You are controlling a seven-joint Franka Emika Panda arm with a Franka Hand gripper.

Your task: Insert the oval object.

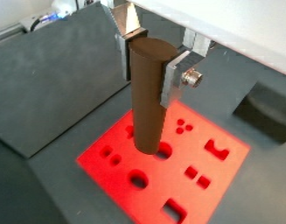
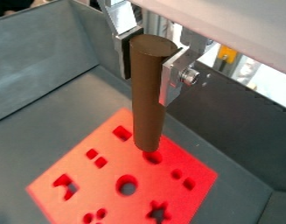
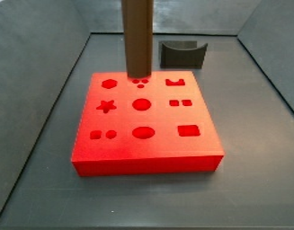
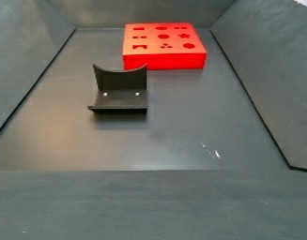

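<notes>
My gripper (image 1: 153, 58) is shut on the oval object (image 1: 149, 96), a long dark-brown peg held upright by its upper end between the silver fingers (image 1: 177, 77). It shows the same way in both wrist views: gripper (image 2: 149, 59), peg (image 2: 146, 101). The peg hangs over the red block (image 1: 133, 171), a flat block with several shaped holes. In a side view the peg (image 3: 137, 40) ends just above the block's (image 3: 143, 148) far edge, near three small round holes; the gripper is out of that frame. The oval hole (image 3: 144, 132) lies nearer the front edge.
A small dark grey curved holder (image 3: 182, 54) stands behind the red block; it also shows in a side view (image 4: 118, 91), with the red block (image 4: 164, 58) beyond it. Dark grey walls (image 3: 41, 81) enclose the floor.
</notes>
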